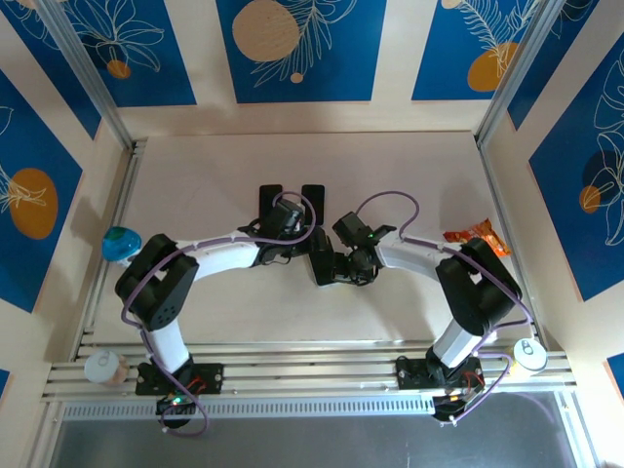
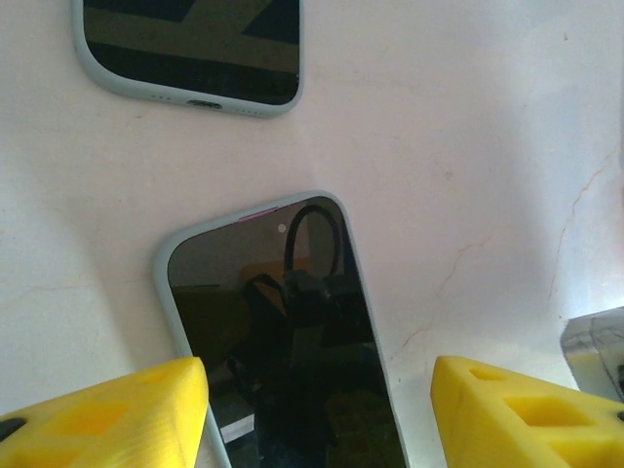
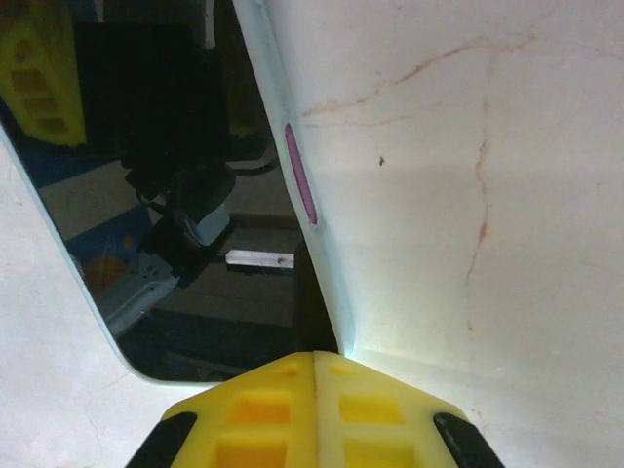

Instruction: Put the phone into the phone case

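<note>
Top view, left tool (image 1: 317, 255) and right tool (image 1: 343, 268) meet over phone (image 1: 322, 276) at surface (image 1: 195, 175) centre, left wrist, tool released, fingers (image 2: 117, 419) astride phone in case (image 2: 164, 278) at 6 o'clock, right wrist, tool (image 3: 314, 366) clenched empty at case edge, 6 o'clock.

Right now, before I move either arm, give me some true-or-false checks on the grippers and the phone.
The left gripper stands open over the phone. True.
The right gripper is wide open. False: its fingers are shut together at the phone's edge.
An orange packet lies on the right side of the table. True.
The pale-rimmed item at the top of the left wrist view touches the phone. False: bare table separates them.
</note>
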{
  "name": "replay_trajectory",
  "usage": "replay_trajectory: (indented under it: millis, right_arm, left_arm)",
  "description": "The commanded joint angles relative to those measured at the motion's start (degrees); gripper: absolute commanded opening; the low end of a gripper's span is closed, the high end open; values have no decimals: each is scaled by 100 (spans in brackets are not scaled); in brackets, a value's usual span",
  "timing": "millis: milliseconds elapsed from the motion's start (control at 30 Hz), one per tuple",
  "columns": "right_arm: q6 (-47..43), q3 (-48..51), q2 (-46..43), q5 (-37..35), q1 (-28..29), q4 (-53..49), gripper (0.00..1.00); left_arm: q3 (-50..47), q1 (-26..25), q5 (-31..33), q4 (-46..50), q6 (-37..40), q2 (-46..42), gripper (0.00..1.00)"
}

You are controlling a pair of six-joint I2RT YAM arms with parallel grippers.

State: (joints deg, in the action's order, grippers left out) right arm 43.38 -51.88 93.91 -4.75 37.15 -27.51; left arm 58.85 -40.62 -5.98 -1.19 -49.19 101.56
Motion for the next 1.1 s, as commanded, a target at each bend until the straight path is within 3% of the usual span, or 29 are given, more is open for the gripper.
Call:
replay_trajectory:
  millis: [0, 233, 533, 900, 1067]
  right_arm:
    - [296, 452, 26, -109, 10, 255, 0]
    - [393, 616, -1024, 74, -356, 245, 0]
    - [337, 629, -1454, 387, -546, 132, 0]
    - [453, 1152, -2149, 395, -621, -18, 0]
    - [444, 1606, -2525, 713, -590, 225, 0]
  left_arm:
    - [-46, 37, -93, 88, -21, 189, 61]
    - [221, -67, -200, 356, -80, 495, 58]
    - [116, -151, -271, 241, -203, 534, 56]
    - [1126, -446, -499, -15, -409, 1404, 52]
    - [1440, -433, -561, -198, -405, 1551, 52]
